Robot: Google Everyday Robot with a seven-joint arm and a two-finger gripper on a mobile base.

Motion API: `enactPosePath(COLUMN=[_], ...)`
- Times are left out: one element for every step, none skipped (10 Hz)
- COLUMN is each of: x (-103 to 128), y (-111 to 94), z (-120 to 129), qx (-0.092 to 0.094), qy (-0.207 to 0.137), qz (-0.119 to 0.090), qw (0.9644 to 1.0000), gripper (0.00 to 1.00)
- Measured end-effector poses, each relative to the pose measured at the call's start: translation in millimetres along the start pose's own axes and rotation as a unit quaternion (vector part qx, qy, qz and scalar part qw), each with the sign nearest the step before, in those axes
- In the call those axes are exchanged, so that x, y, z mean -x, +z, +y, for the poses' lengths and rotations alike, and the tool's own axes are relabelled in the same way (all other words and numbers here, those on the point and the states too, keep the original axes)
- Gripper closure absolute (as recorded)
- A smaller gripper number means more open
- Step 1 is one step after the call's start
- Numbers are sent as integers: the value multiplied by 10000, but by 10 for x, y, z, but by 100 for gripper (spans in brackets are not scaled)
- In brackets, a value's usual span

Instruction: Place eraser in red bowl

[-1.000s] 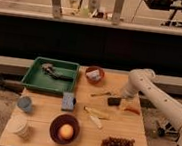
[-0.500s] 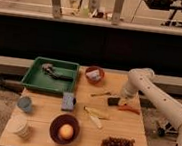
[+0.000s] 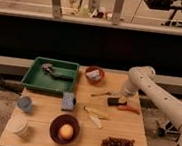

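The eraser is a small flat black block lying on the wooden table, right of centre. My gripper is low over the table at the eraser's right end, touching it or just above it. The red bowl stands at the back of the table, left of the gripper, with a pale object inside. An orange-handled tool lies just in front of the gripper. My white arm reaches in from the right.
A green tray holding a dark object is at the back left. A blue-grey block, a yellowish item, a dark bowl holding an orange ball, grapes, a blue cup and a white cup stand on the table.
My gripper has stayed almost still near the eraser. The objects on the table have stayed in place.
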Motion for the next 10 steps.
enactPosePath(x=[7, 22, 27, 29, 28, 9, -7, -3, 18, 37], y=[-64, -85, -17, 77, 196, 303, 340, 337, 290, 281], z=[-14, -29, -6, 13, 31, 43, 48, 46, 37, 34], qx=[-23, -36, 13, 41, 58, 59, 59, 61, 69, 64], qy=[-17, -28, -21, -6, 5, 19, 24, 26, 16, -2], qz=[5, -15, -31, -47, -63, -78, -92, -103, -108, -106], qw=[10000, 10000, 10000, 10000, 10000, 10000, 9999, 9999, 9999, 9999], gripper=[82, 97, 99, 96, 88, 77, 67, 59, 47, 44])
